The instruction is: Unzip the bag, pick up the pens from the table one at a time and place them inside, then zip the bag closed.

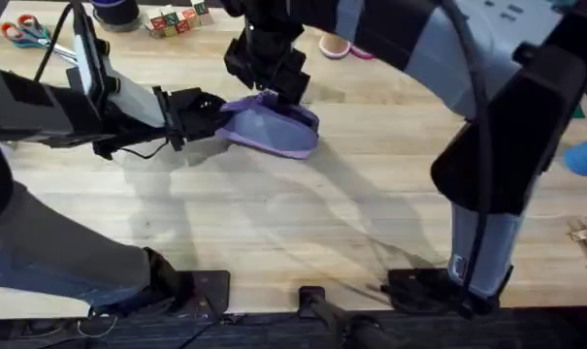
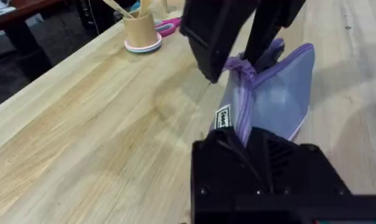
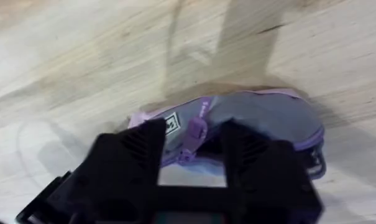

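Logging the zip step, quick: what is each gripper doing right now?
Left gripper: shut on the end of the bag.
Right gripper: at the bag's zip; fingers open; whether they are moving cannot be told.

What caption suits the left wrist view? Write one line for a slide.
Left gripper clamps one end of the lavender pencil pouch above the wooden table while the right gripper works its zip.

The soft lavender fabric pouch [image 1: 272, 127] sits hemmed in: the black left gripper [image 1: 208, 109] blocks its 9 o'clock end and the black right gripper [image 1: 271, 79] stands over its zip at 12 o'clock. From 3 round to 7 o'clock the light wooden plank tabletop [image 1: 303, 223] lies bare. Farther toward 10 to 12 o'clock stand coloured wooden blocks [image 1: 177, 19] and orange-handled scissors [image 1: 21, 31].
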Robot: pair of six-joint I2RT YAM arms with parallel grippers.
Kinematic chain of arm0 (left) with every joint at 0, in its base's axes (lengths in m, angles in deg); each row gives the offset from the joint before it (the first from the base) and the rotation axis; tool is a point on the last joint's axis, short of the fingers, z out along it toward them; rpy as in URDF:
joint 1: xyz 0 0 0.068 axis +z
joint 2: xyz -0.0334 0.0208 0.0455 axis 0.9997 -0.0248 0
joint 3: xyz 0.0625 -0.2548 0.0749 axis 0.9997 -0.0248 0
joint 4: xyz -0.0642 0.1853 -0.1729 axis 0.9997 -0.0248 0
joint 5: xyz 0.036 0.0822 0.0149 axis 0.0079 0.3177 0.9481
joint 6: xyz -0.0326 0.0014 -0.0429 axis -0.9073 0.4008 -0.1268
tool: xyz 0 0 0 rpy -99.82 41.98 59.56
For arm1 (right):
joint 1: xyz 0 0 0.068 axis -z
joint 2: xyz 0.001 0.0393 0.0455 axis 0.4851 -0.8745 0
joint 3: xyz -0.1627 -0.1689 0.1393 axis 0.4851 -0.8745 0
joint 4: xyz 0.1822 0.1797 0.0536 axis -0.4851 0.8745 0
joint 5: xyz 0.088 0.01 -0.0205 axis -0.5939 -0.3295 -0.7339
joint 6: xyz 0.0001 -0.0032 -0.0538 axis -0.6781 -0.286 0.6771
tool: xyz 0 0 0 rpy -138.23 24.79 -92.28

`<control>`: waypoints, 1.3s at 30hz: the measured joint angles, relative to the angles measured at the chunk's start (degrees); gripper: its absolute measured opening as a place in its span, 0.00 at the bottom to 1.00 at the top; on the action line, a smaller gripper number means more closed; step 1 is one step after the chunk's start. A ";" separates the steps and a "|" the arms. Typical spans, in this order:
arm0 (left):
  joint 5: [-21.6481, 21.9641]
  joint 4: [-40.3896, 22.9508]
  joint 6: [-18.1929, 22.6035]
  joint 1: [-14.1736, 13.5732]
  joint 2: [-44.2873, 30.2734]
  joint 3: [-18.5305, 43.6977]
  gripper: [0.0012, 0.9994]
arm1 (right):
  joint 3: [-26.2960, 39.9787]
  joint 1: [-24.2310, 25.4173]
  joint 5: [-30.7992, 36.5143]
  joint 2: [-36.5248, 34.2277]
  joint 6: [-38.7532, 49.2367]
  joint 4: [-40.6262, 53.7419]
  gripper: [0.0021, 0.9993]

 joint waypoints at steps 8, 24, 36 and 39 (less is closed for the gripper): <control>0.23 -0.15 0.00 0.04 0.00 -0.07 0.04 | 0.00 0.15 -0.94 -1.57 -0.04 0.01 0.05; 0.21 -0.16 0.00 0.04 0.00 -0.09 0.04 | 0.00 1.10 -2.14 -1.49 0.34 0.13 0.03; -1.23 0.03 -0.18 -0.02 0.00 -0.09 0.04 | -0.02 2.40 -5.09 1.65 3.31 1.03 0.03; -1.47 0.02 -0.29 -0.02 0.00 -0.09 0.04 | -0.02 2.45 -5.25 2.21 3.96 1.05 0.03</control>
